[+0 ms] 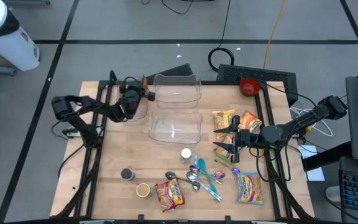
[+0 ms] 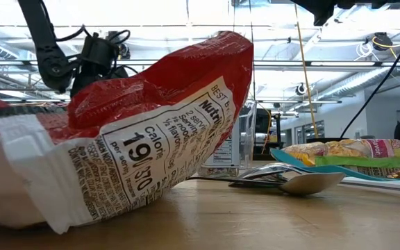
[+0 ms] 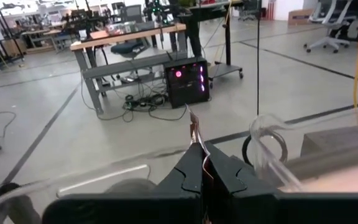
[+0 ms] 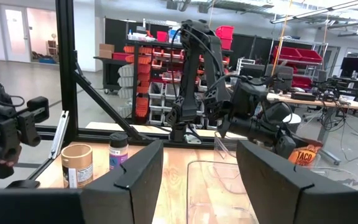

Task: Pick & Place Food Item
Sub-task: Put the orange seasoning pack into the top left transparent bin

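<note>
The left gripper (image 1: 146, 95) is pinching a small taco sauce packet (image 4: 303, 156) between closed fingers beside the far clear container (image 1: 178, 89). The right gripper (image 1: 224, 137) is hovering with fingers partly open over snack packets (image 1: 234, 121) on the table (image 1: 114, 155).

I see a matt, pale wood tabletop (image 1: 117, 193) under three clear, glossy plastic bins (image 1: 177, 127). Beside them, crinkled shiny foil snack packets (image 1: 169, 193) and polished metal spoons (image 2: 290, 182).
</note>
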